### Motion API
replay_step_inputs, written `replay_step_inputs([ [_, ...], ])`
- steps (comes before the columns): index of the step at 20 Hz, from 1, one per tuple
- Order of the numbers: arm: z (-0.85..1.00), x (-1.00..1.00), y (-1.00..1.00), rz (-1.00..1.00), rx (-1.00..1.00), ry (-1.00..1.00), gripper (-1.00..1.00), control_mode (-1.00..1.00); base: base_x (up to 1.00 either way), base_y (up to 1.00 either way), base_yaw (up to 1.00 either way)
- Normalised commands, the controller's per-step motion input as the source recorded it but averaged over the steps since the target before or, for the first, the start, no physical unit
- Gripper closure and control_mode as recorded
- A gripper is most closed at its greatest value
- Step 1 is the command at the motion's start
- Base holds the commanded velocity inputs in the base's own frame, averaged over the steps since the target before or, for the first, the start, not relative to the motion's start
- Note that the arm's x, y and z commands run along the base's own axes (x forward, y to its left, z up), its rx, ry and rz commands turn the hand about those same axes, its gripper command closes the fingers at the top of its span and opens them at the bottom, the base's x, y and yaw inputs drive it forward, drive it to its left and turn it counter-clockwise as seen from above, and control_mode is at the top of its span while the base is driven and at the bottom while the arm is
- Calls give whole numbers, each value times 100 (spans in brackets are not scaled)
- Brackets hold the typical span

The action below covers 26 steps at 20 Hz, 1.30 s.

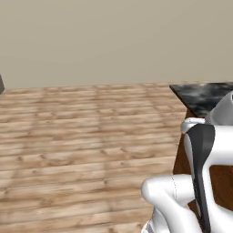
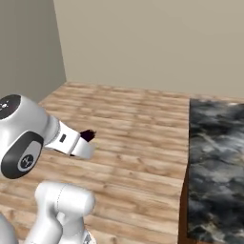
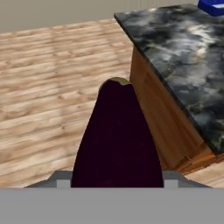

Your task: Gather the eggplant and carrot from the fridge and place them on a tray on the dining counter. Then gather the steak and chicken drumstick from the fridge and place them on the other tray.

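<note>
The pincer (image 3: 117,181) is clamped on the eggplant (image 3: 117,140), whose dark purple body rises from between the finger tips toward 12 o'clock in the hand view, carried above the wooden floor (image 1: 82,136). At 2 o'clock from it lies the bench (image 3: 183,57), its marbled black-and-grey top on a brown wood base. A corner of the blue tray (image 3: 213,6) sits on the bench's far end.

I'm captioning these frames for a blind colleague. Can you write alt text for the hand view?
A dark purple eggplant held in the gripper rises up the middle of the picture. To its right stands the corner of the dining counter, marbled black-and-grey top on a brown wood base, with a bit of a blue tray at its far end; light wooden floor lies beyond.
</note>
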Motion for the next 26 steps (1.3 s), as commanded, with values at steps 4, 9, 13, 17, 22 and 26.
replay_step_inputs([
  [4, 0, 0, 0, 0, 0, 0, 100, 100, 86, 43, -18],
  [9, 0, 0, 0, 0, 0, 0, 100, 100, 76, 63, -24],
  [13, 0, 0, 0, 0, 0, 0, 100, 100, 71, 68, -26],
  [17, 0, 0, 0, 0, 0, 0, 100, 100, 65, 65, -27],
  [22, 0, 0, 0, 0, 0, 0, 100, 100, 71, 63, -29],
  [26, 0, 0, 0, 0, 0, 0, 100, 100, 78, 45, -30],
])
